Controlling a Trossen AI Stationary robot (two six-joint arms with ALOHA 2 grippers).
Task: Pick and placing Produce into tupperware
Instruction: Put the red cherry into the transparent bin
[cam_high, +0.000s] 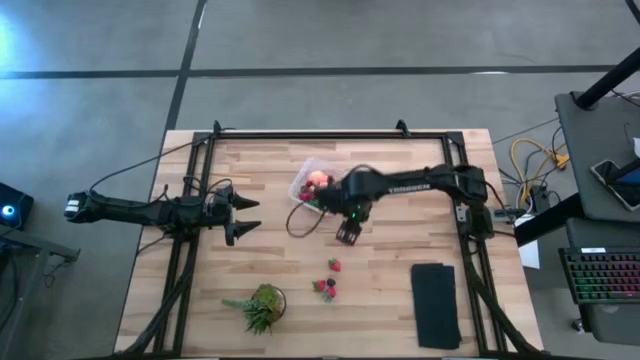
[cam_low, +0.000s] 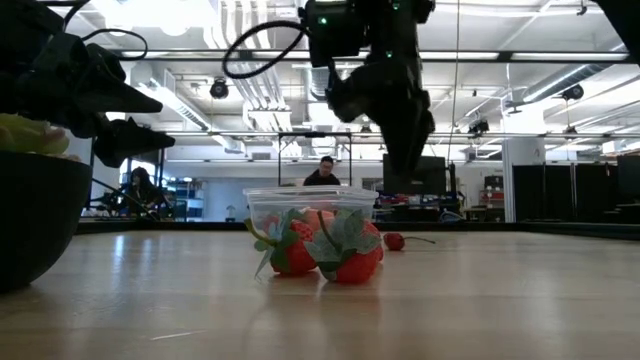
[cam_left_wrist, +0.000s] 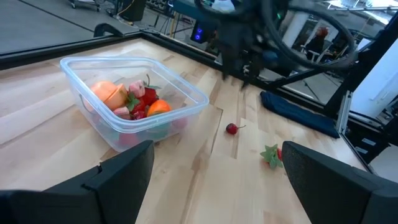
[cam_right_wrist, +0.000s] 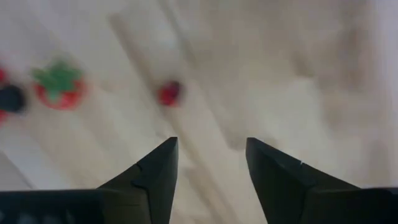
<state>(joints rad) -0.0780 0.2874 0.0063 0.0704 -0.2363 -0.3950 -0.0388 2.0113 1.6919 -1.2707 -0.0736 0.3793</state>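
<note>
The clear tupperware (cam_high: 312, 180) stands on its base on the table's far middle and holds a pink-orange fruit, an orange piece and red pieces (cam_left_wrist: 134, 99). On the wood lie one small red piece (cam_high: 335, 265) (cam_right_wrist: 169, 93), and strawberries and a dark berry nearer the front. My right gripper (cam_high: 347, 235) (cam_right_wrist: 211, 162) hovers open and empty above the table, between the tub and the small red piece. At the table's left, my left gripper (cam_high: 258, 215) (cam_left_wrist: 217, 148) is open, pointing toward the tub.
A spiky potted plant (cam_high: 262, 306) stands near the front edge, left of the strawberries. A flat black pad (cam_high: 435, 305) lies front right. The dark frame rails (cam_high: 300, 135) run along the table's far edge and sides. People sit in the room behind (cam_low: 322, 172).
</note>
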